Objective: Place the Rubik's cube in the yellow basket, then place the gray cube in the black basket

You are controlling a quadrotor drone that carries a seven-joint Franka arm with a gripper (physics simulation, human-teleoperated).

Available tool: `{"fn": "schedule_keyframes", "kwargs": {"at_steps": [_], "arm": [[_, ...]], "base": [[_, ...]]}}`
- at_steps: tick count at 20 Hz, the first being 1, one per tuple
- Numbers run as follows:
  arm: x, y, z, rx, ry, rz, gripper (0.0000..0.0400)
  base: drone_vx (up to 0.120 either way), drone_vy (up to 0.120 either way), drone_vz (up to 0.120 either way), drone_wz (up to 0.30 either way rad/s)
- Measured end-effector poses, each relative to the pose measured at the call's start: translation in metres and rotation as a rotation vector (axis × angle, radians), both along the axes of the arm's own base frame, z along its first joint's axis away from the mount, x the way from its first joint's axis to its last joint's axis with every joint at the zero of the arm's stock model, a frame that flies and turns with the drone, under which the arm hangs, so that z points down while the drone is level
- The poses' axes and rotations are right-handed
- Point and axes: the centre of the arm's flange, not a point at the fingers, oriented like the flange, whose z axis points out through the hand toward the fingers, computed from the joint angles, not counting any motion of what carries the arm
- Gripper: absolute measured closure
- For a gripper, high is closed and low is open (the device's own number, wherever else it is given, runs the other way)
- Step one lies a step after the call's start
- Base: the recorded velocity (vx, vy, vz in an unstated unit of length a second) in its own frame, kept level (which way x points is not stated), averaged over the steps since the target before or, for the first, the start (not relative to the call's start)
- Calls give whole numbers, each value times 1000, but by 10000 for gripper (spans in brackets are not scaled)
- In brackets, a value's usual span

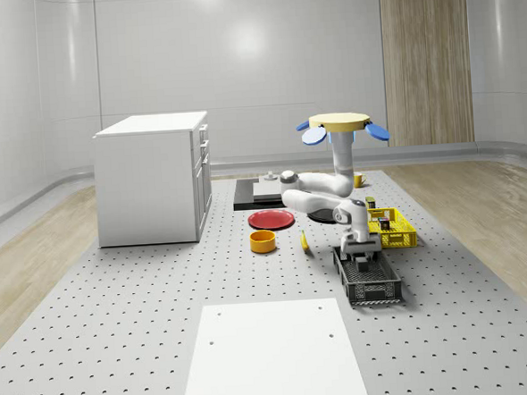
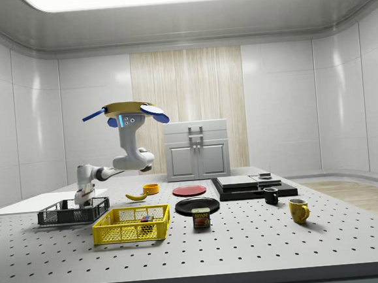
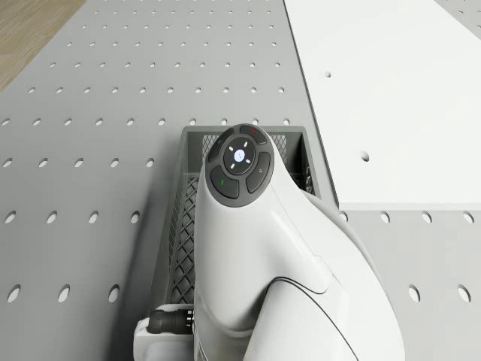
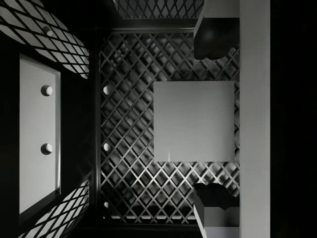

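Down inside the black basket [image 1: 369, 276] hangs the gripper [image 4: 215, 119], fingers spread wide — the gray cube [image 4: 193, 121] lies on the mesh floor between the fingertips [image 4: 214, 44], touching neither. The drone [image 1: 341, 126] hovers above the table [image 1: 118, 314], back near the black plate [image 2: 197, 205], its arm stretched forward and down into the black basket. Beside that sits the yellow basket [image 2: 131, 225] — the Rubik's cube [image 2: 146, 219] rests inside it.

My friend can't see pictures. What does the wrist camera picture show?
A gray cube sits on the mesh floor of the black basket, seen from straight above. The hand's two fingers stand apart on opposite sides of the cube, not touching it.
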Motion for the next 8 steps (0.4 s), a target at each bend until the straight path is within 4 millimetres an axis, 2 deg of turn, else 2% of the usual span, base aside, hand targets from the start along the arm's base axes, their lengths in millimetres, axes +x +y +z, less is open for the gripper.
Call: {"fn": "schedule_keyframes", "kwargs": {"at_steps": [8], "arm": [[0, 0, -14, 0, 0, 0, 4]], "base": [[0, 0, 0, 0]]}}
